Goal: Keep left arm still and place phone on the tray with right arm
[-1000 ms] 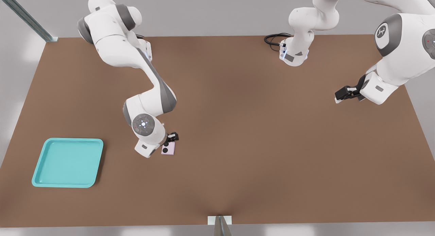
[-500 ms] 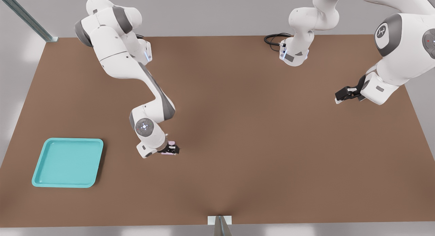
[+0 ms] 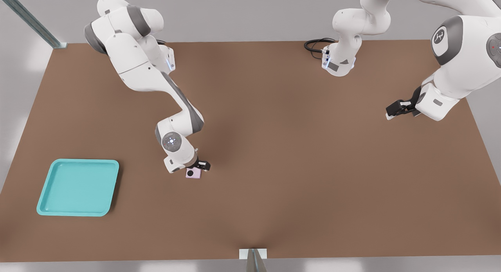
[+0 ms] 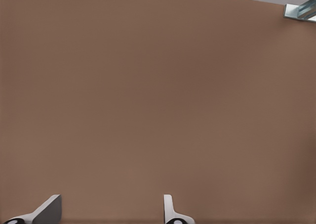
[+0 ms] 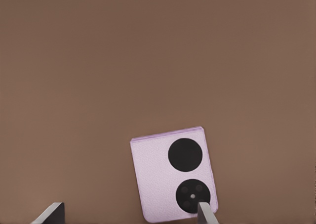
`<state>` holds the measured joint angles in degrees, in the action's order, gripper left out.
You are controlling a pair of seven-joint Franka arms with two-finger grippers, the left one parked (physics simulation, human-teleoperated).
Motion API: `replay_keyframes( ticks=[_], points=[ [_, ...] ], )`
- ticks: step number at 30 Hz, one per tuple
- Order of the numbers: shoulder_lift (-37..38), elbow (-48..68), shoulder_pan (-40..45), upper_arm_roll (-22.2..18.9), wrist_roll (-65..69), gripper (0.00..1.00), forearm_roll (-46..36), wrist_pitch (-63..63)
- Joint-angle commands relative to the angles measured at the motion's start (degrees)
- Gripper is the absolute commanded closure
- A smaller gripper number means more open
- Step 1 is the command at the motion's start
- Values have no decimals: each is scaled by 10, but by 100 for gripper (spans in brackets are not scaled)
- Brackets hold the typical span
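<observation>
While end effector (image 3: 199, 166) hides phone (image 5: 174, 173), wrist shows both lenses

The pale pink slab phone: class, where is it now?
The pale pink slab phone lies on the brown table, under the claw, towards the front view's right of the turquoise tray.

Brown table (image 3: 297, 154): tray (image 3: 78, 188), phone (image 3: 193, 173).

The gripper (image 3: 199, 167) covers part of the phone (image 3: 193, 173), hiding one lens in the front view
</observation>
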<state>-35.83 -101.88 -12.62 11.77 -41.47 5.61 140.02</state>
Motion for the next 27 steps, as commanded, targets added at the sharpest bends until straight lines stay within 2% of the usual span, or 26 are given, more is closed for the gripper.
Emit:
replay_keyframes(
  ticks=[1,14,21,27],
  points=[
    [0,-3,3,0,-40,0,-1,27],
    [-35,0,3,-6,-5,0,0,62],
    [-35,0,4,-13,134,0,1,61],
    [-42,0,4,-14,157,0,1,60]
  ],
)
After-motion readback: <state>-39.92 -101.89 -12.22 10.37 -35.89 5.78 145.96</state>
